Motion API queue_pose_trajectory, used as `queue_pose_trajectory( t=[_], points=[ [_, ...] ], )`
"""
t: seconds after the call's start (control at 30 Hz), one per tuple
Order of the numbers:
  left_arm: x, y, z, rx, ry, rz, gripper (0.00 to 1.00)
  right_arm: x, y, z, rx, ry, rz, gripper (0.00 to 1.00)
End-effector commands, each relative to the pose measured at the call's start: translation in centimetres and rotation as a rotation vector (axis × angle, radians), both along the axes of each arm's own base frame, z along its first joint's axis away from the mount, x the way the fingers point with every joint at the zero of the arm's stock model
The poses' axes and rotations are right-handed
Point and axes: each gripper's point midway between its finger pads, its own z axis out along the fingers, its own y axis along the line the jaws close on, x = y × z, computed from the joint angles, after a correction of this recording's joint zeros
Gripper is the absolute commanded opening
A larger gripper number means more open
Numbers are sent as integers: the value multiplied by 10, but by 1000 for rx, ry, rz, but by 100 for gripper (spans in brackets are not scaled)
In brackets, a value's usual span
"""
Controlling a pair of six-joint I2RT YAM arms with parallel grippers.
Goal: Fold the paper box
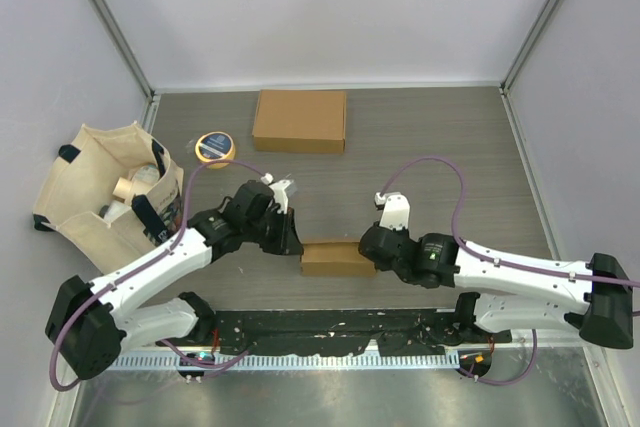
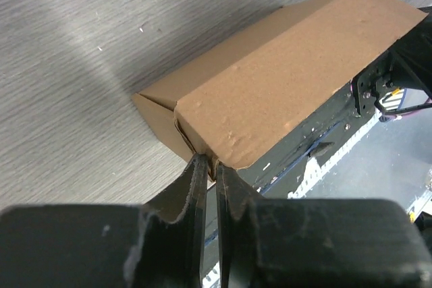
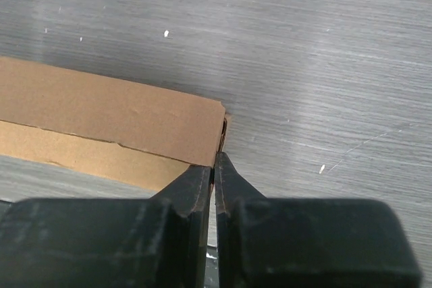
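Observation:
The paper box (image 1: 338, 258) is a small brown cardboard carton lying on the table near the front edge, between my two arms. My left gripper (image 1: 295, 247) is at its left end. In the left wrist view the fingers (image 2: 211, 165) are shut on a cardboard edge at the near corner of the box (image 2: 290, 79). My right gripper (image 1: 372, 252) is at the right end. In the right wrist view its tips (image 3: 214, 160) are pressed together on the thin end-flap edge at the corner of the box (image 3: 101, 116).
A second, flat brown cardboard box (image 1: 300, 120) lies at the back of the table. A roll of tape (image 1: 213, 147) and a canvas bag (image 1: 110, 192) with items inside are at the left. A black strip (image 1: 330, 332) runs along the near edge.

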Motion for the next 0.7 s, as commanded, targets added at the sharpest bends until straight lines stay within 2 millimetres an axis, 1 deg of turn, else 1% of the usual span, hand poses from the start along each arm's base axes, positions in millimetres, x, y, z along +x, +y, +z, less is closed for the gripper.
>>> queue_pose_trajectory(
  t=[0.0,0.03,0.07,0.1,0.13,0.17,0.23,0.27,0.3,0.33,0.37,0.4,0.43,0.47,0.5,0.53,0.57,0.6,0.63,0.67],
  points=[
    [-10,0,-1,-44,10,9,14,-20,14,9,57,77,105,21],
    [-12,1,-2,-45,12,10,16,-23,18,22,87,71,146,33],
    [-13,1,3,-59,1,14,24,-31,27,35,134,91,210,40],
    [-13,1,5,-64,-3,16,29,-34,29,44,146,84,261,53],
    [-13,1,8,-72,-6,19,39,-37,29,55,179,76,283,59],
    [-13,0,14,-89,-15,21,44,-41,30,65,197,80,307,61],
    [-13,-2,23,-111,-24,22,54,-48,32,73,211,102,343,64],
    [-15,-3,29,-131,-24,15,63,-49,31,83,220,101,346,65],
    [-16,-3,34,-141,-23,16,66,-42,24,87,199,73,299,67],
    [-17,-3,42,-146,-22,21,69,-37,20,93,219,68,221,68],
    [-16,0,45,-143,-26,35,76,-32,9,103,215,58,152,72],
    [-16,2,53,-152,-30,60,83,-18,-4,107,221,38,37,86],
    [-16,6,61,-142,-25,90,90,-11,-11,112,276,50,-79,93],
    [-9,11,65,-133,-16,153,92,-6,-7,115,335,62,-99,96],
    [-1,17,64,-115,29,250,93,10,-15,120,406,59,-170,96],
    [3,18,71,-122,69,299,90,5,-3,120,481,119,-128,95],
    [11,21,72,-136,107,354,87,14,3,117,534,117,-122,93],
    [10,16,74,-170,159,353,83,24,0,114,552,123,-151,91],
    [17,11,70,-187,214,395,77,26,0,108,557,150,-155,89],
    [24,13,68,-198,231,428,73,25,3,100,550,178,-121,88]
  ],
)
